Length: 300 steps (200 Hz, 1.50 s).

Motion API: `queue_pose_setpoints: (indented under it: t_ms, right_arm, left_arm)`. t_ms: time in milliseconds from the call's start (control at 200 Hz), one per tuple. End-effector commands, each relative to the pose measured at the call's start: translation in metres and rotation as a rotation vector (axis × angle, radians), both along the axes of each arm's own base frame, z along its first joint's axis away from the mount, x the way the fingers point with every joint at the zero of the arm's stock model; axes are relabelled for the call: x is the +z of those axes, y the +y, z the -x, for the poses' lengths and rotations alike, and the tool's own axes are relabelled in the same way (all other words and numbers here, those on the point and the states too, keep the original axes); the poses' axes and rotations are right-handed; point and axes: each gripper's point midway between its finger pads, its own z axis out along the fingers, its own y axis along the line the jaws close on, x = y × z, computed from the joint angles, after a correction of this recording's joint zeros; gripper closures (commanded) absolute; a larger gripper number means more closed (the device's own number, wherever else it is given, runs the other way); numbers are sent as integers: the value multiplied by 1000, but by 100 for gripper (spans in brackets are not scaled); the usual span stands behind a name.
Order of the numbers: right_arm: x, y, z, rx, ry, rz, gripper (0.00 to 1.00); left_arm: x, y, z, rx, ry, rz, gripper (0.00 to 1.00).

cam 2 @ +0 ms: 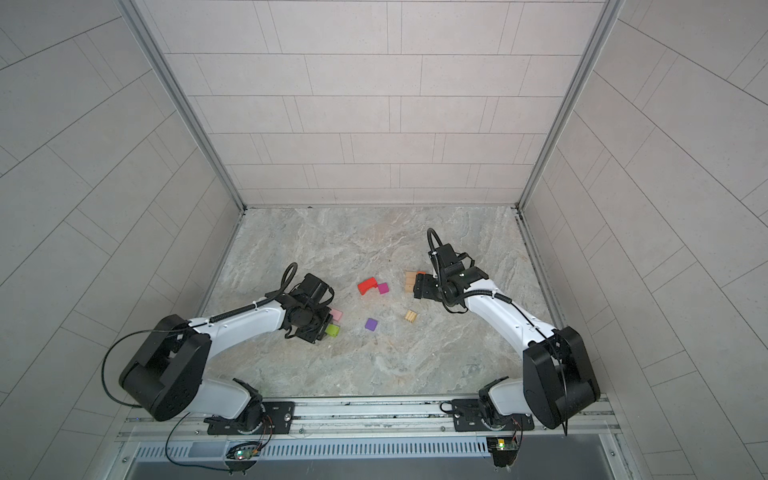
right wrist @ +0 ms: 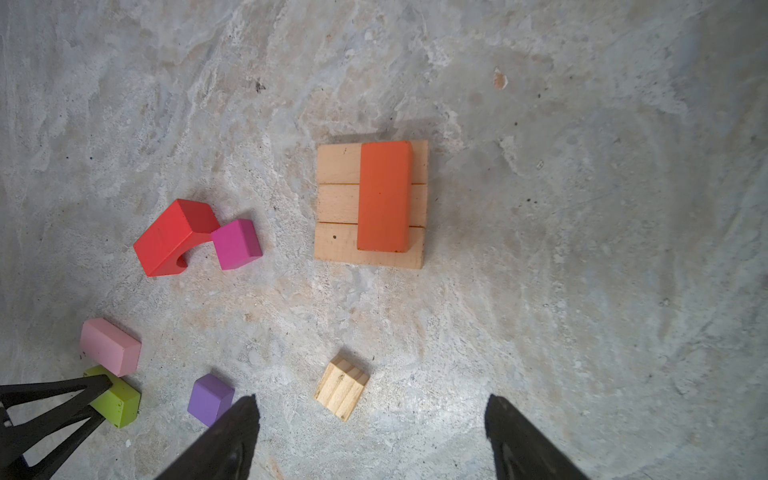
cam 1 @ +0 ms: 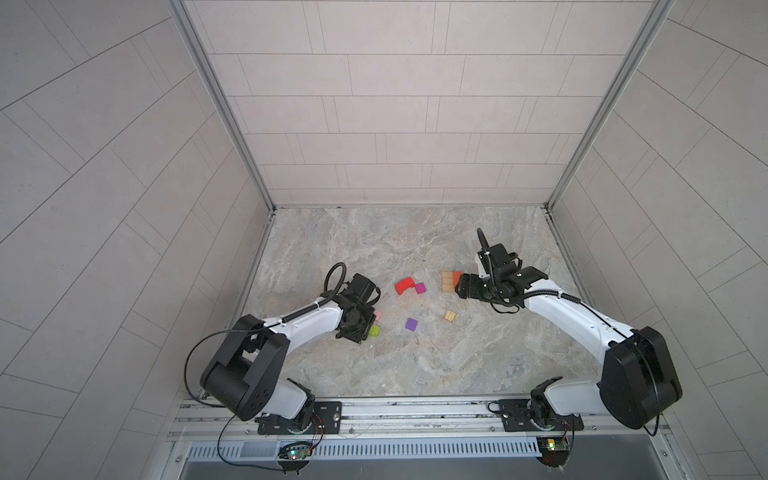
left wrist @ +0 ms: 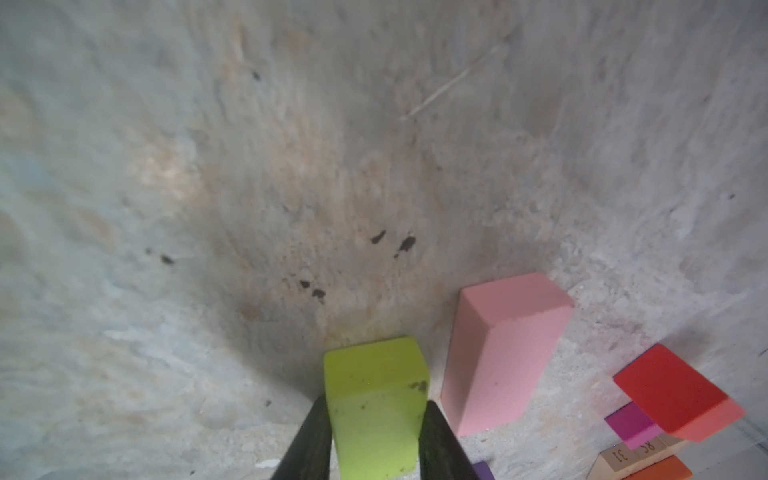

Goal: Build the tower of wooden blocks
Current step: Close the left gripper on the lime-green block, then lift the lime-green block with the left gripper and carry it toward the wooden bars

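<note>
The wood block tower stands as three tan bars [right wrist: 337,203] side by side with an orange block [right wrist: 384,195] lying across them; in a top view it sits by my right gripper [cam 1: 459,287]. That gripper [right wrist: 372,399] hangs open above the floor with nothing between its fingers. My left gripper [left wrist: 376,403] is shut on the lime green block [left wrist: 374,374], which rests on the floor [cam 1: 375,331]. A pink block [left wrist: 505,353] lies right beside it.
A red arch [cam 1: 404,285] touches a magenta cube [cam 1: 420,288] mid-floor. A purple cube [cam 1: 411,324] and a small ribbed tan block [cam 1: 451,316] lie apart nearer the front. Tiled walls close in the marbled floor on three sides.
</note>
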Motion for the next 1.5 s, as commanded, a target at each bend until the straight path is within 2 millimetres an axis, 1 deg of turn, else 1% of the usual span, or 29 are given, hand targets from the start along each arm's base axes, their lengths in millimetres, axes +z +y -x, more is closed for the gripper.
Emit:
queue_pose_setpoints:
  t_ms: [0,215,300,415,570,726,796,901,1001,1091,1216,1351,1496]
  right_arm:
    - [-5,-3,6,-4,15,17,14]
    - [-5,0,5,-7,21,1,15]
    - [-4,1,3,-8,17,-2,15]
    - [-5,2,2,-8,18,-4,15]
    - [-7,4,1,-4,26,-7,15]
    - [-5,5,0,-1,26,-6,15]
    - [-5,5,-1,-1,24,-6,15]
    - [-4,6,-1,0,24,-7,15]
    - [-3,7,-2,1,25,-5,16]
    - [-2,5,-3,7,24,8,16]
    - [1,2,-4,35,16,44,15]
    - [11,-1,-6,84,-4,89,15]
    - [21,-8,-8,115,-35,141,13]
  left_arm:
    - [-12,16,17,-107,54,-105,81]
    - [-7,20,20,-289,51,-156,84]
    - [-4,14,18,-371,33,-143,87]
    - [2,13,16,-444,10,-150,87]
    - [21,11,2,-548,-103,-180,87]
    - [41,18,-10,-602,-206,-237,88]
    - [51,11,-16,-666,-264,-231,88]
    - [62,11,-21,-723,-307,-256,88]
    - [75,5,-26,-789,-347,-254,88]
    - [87,-6,-33,-848,-380,-236,88]
    - [96,-20,-41,-941,-376,-209,88]
    - [105,-44,-50,-1035,-378,-136,88]
    - [114,-66,-62,-1078,-389,-67,88]
